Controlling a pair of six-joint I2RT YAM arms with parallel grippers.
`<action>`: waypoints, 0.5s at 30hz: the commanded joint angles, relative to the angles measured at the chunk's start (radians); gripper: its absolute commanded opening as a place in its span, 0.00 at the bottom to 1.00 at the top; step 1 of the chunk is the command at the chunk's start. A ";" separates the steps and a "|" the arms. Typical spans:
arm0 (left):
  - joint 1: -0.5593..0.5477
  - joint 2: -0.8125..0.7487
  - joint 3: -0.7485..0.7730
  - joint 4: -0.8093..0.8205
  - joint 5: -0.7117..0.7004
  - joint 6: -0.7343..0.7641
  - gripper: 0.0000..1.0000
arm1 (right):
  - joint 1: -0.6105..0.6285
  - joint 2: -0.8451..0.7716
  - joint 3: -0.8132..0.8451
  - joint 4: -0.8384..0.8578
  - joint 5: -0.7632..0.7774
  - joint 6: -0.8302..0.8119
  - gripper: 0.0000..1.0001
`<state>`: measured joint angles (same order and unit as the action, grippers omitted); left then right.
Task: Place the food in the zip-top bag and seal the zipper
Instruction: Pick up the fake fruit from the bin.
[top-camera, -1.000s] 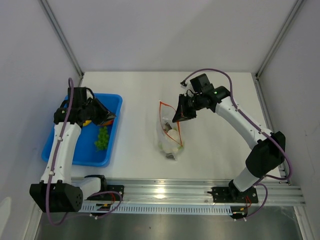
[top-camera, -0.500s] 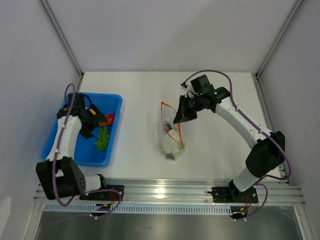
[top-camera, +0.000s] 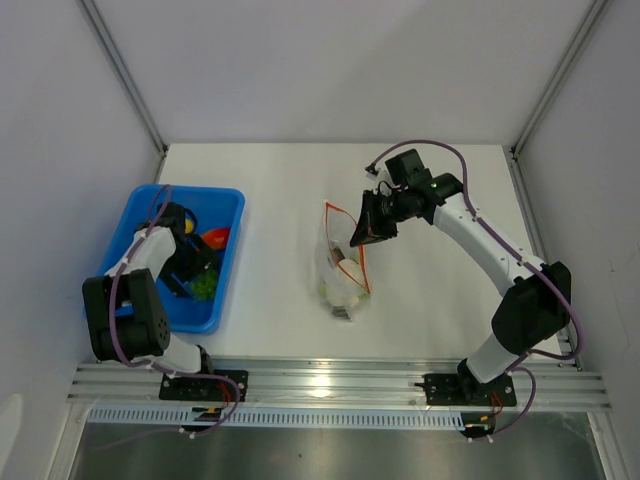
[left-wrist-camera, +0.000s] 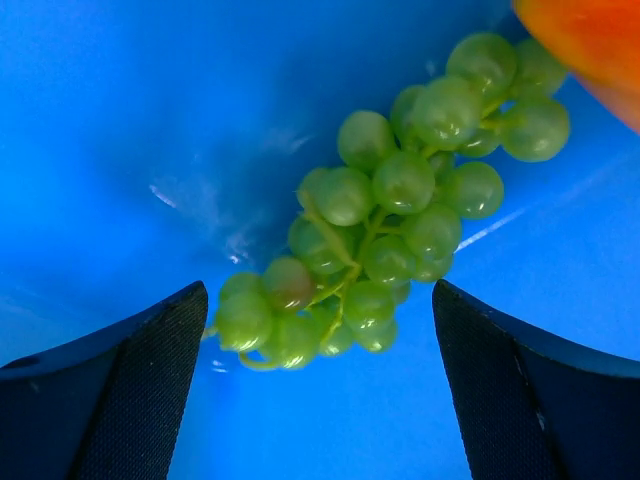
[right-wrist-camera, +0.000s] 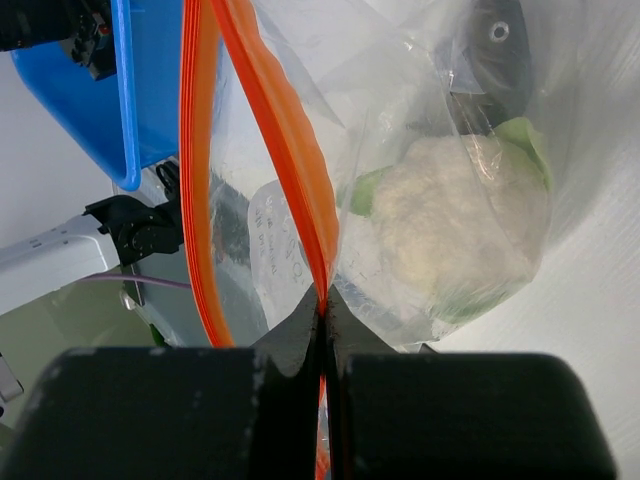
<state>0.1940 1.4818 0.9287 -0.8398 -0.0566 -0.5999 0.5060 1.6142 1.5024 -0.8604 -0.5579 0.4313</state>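
Fingers, left: spread wide and holding nothing, the left gripper (left-wrist-camera: 315, 305) hangs low inside the blue tray (left-wrist-camera: 150, 100), one finger on each side of the green grape bunch (left-wrist-camera: 400, 200).
Fingers, right: clamped tight on the zipper (right-wrist-camera: 290, 170), the right gripper (right-wrist-camera: 325, 300) pinches the orange-red strip and lifts the mouth of the zip-top bag (top-camera: 340, 275), well to the right of the tray.
Step in hand: by the look of it, picking the grapes from the tray.
Doing it well: go down until the pads flank the thick lower part of the bunch, then close gently; the bunch lies askew, so a squeeze at its loose end could let it slip or swing out.
Grapes and fingers: the bunch's near end sits between the left fingertips, not yet touched; the rest trails away toward the red-orange piece (left-wrist-camera: 590, 40) at the tray's far side.
Already bagged: a white-and-green cauliflower piece (right-wrist-camera: 460, 220) lies inside the clear bag, just beyond the right fingers.
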 joint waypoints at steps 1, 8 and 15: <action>0.005 0.038 -0.011 0.036 -0.043 0.026 0.93 | -0.006 0.001 -0.001 0.006 -0.013 -0.019 0.00; 0.005 0.106 -0.005 0.068 -0.068 0.028 0.88 | -0.006 -0.004 -0.005 0.011 -0.010 -0.016 0.00; 0.007 0.153 0.042 0.082 -0.048 0.040 0.59 | -0.004 -0.019 -0.008 0.011 0.003 -0.003 0.00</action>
<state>0.1940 1.6165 0.9382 -0.7860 -0.0860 -0.5846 0.5037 1.6142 1.5024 -0.8608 -0.5575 0.4320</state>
